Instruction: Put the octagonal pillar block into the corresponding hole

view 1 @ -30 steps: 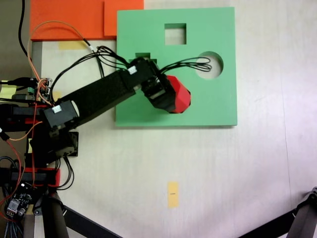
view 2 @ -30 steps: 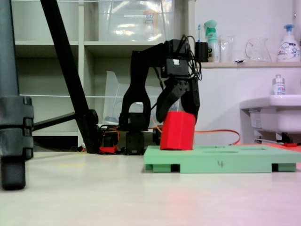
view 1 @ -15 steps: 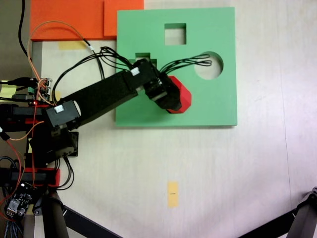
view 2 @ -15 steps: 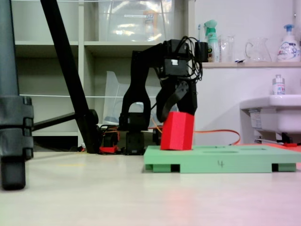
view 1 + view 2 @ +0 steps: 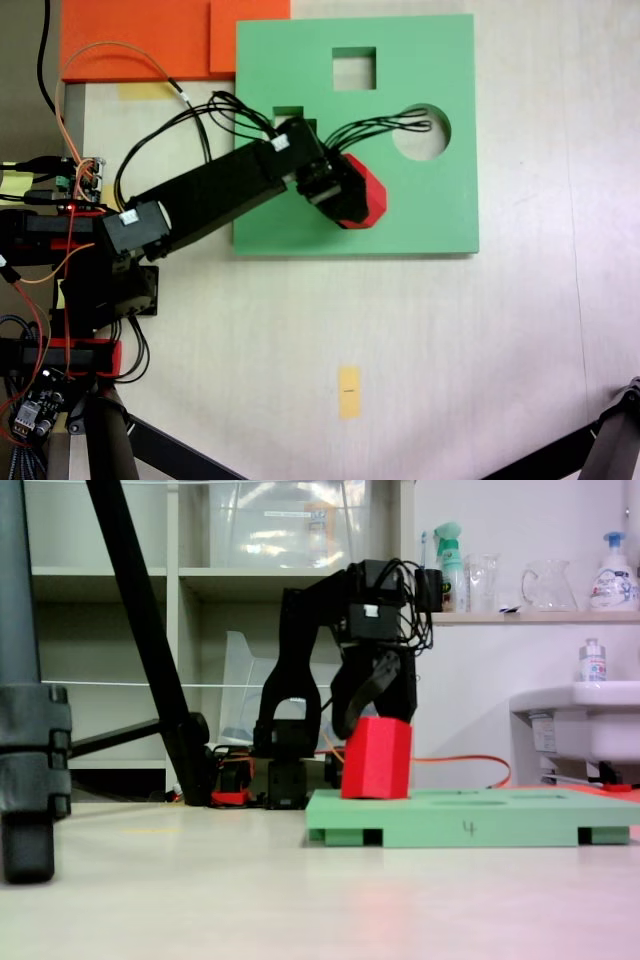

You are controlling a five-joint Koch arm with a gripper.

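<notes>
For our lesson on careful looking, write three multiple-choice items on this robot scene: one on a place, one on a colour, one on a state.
1. Where is the red block?
A. On the green board
B. On the orange sheet
C. On the bare table

2. What colour is the sheet beside the board?
A. Blue
B. Orange
C. White

3. How does the gripper stand to the block?
A. Far off
B. Closed on it
C. Under it

Answers: 1 A, its base meets the board in both fixed views. 2 B, orange at top left. 3 B, fingers clasp its top.
</notes>
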